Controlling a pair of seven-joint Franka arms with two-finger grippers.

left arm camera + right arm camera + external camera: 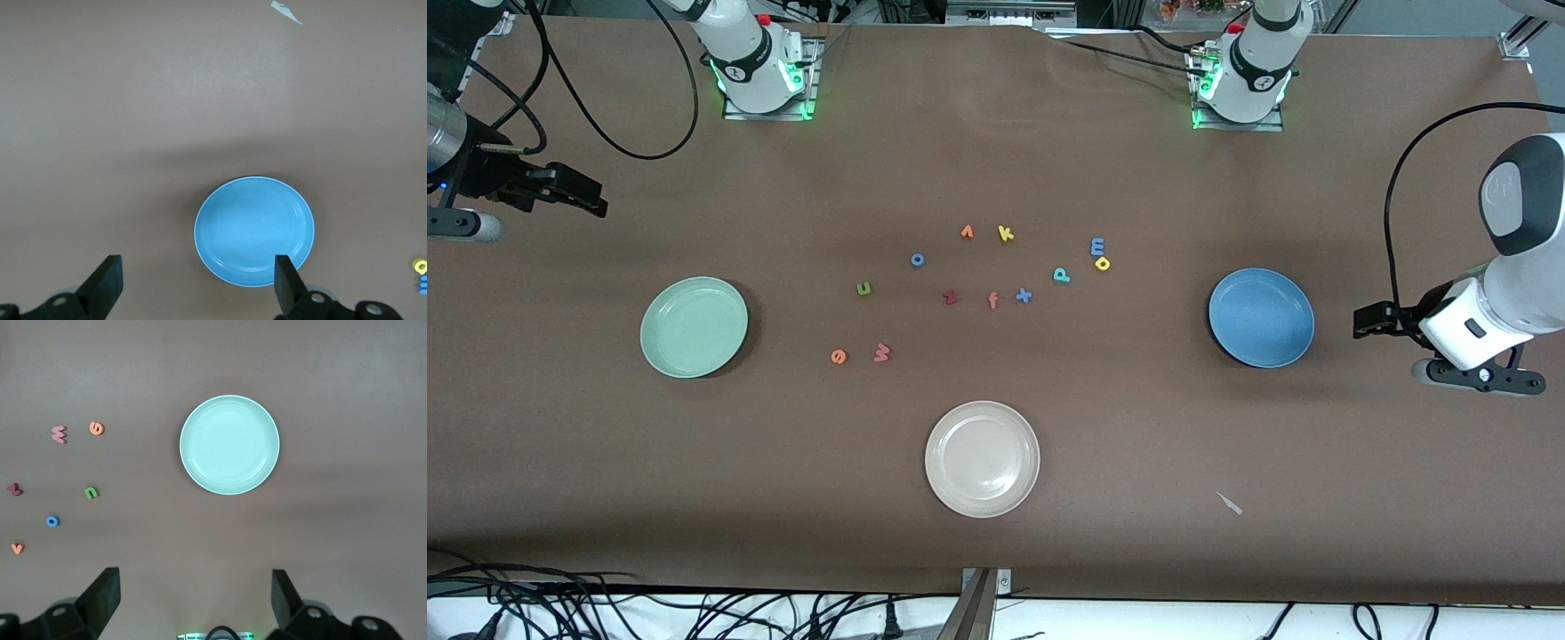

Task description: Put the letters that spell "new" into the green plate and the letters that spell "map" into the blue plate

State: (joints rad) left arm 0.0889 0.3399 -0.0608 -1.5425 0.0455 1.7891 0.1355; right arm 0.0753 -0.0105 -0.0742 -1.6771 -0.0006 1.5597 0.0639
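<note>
Brown table, letters scattered mid-field, and nothing is sorted yet: all three plates lie bare. The "new" set sits toward the right arm's end: olive n, and nearer the camera the orange e just beside the red w. The green plate is close by them. The "map" set clusters toward the left arm's end: blue m touching or nearly touching the yellow a, with the teal p a little nearer the camera, and the blue plate near them.

Decoys lie in between: the dark red z, salmon f, a blue x, blue o, yellow k and a small orange letter. The white plate takes none of the task's letters.

Both arms wait off to the sides. The right gripper hangs high with jaws spread wide and nothing in them, looking down on the green plate; the left gripper hangs the same way over the table just beside the blue plate.

My call: each arm should work its own side. These letters look tiny and flat, so come straight down, straddle one letter, and pinch low. The m and a pair looks the tricky one; take the p first, then approach the a from its free edge.
</note>
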